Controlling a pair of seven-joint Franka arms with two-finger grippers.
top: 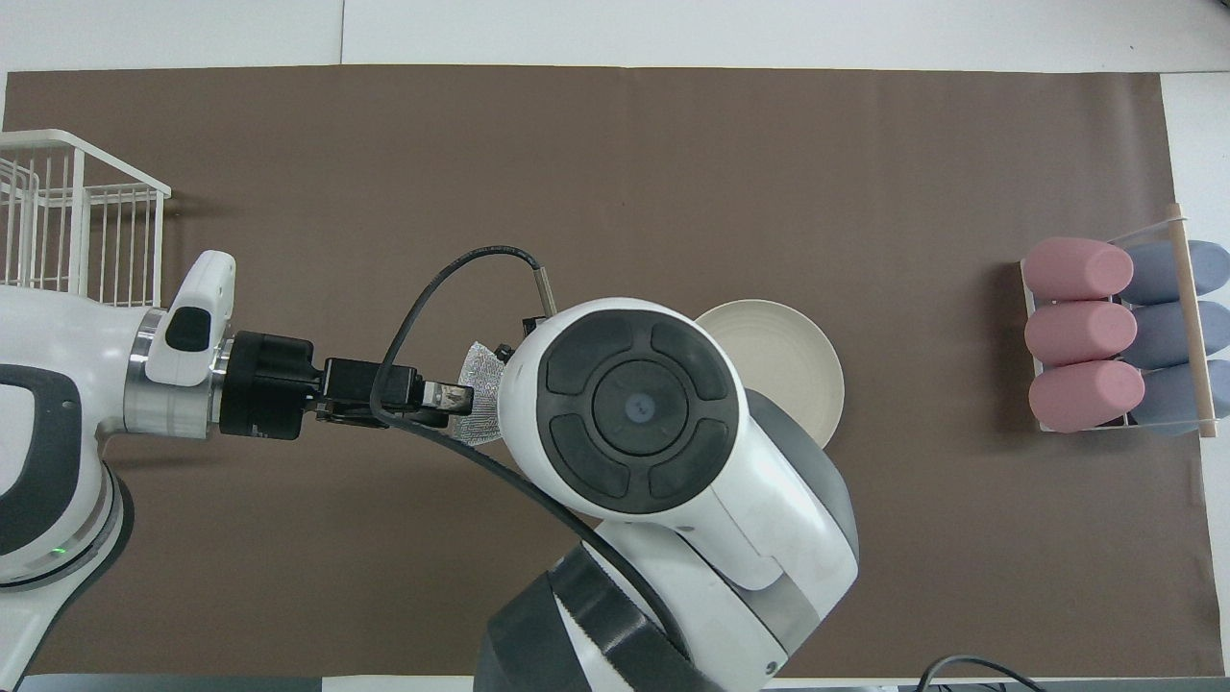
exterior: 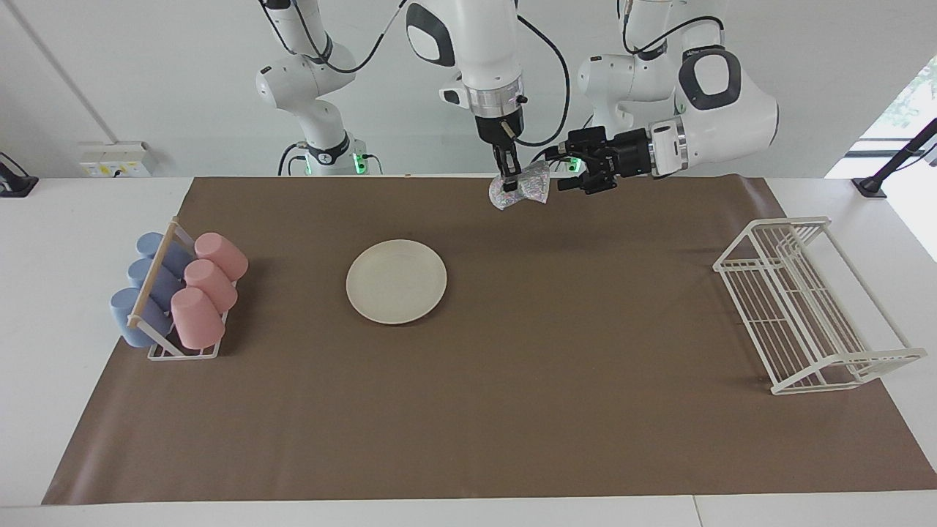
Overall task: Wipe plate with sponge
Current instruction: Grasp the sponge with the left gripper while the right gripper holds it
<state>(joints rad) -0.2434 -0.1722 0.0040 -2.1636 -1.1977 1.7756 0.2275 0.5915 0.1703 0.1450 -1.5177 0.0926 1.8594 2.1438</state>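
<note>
Two tools over brown mat (exterior: 468, 410): right tool (exterior: 509, 178) pinching sponge (exterior: 528, 188), left tool (exterior: 564, 168) wide beside it.

From above, the right arm (top: 639, 408) hides from us its own gripper, most of the sponge (top: 480, 404) and the plate's (top: 788, 351) nearer edge. The rack (top: 77, 231) at the far left is cut off by the frame edge.
</note>
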